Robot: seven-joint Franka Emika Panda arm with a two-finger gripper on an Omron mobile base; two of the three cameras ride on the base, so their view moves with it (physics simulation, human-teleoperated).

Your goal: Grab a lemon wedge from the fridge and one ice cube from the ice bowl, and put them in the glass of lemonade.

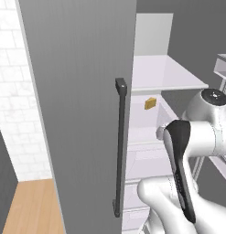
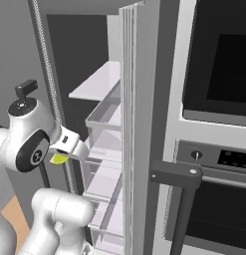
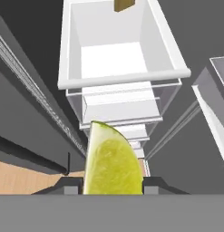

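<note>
1. While the fridge [image 1: 78, 114] is standing with its right door swung open, the gripper [image 3: 112, 185] is pinching the lemon wedge [image 3: 112, 165] between its two fingers.
2. The wedge is sitting upright in the hand view, its yellow-green flesh facing the camera and its rounded rind curving up to a point at the top.
3. The dark finger tips [image 3: 70, 183] are pressing against the wedge from either side at its base.
4. From the right base view, the wedge [image 2: 58, 159] is showing as a small yellow-green spot just under the white hand, in front of the open fridge [image 2: 125, 149].
5. The white arm [image 1: 196, 137] is bending in front of the fridge shelves, partly covering the lower drawers.
6. A tan-yellow block [image 1: 150, 103] is resting on a white shelf [image 1: 167, 75] area inside the fridge, well apart from the wedge.
7. A clear drawer [image 3: 120, 54] is sticking out beyond the wedge in the hand view, with the block [image 3: 123, 5] at its far edge.
8. A dark oven [image 2: 216, 149] is standing to the right of the fridge.
</note>
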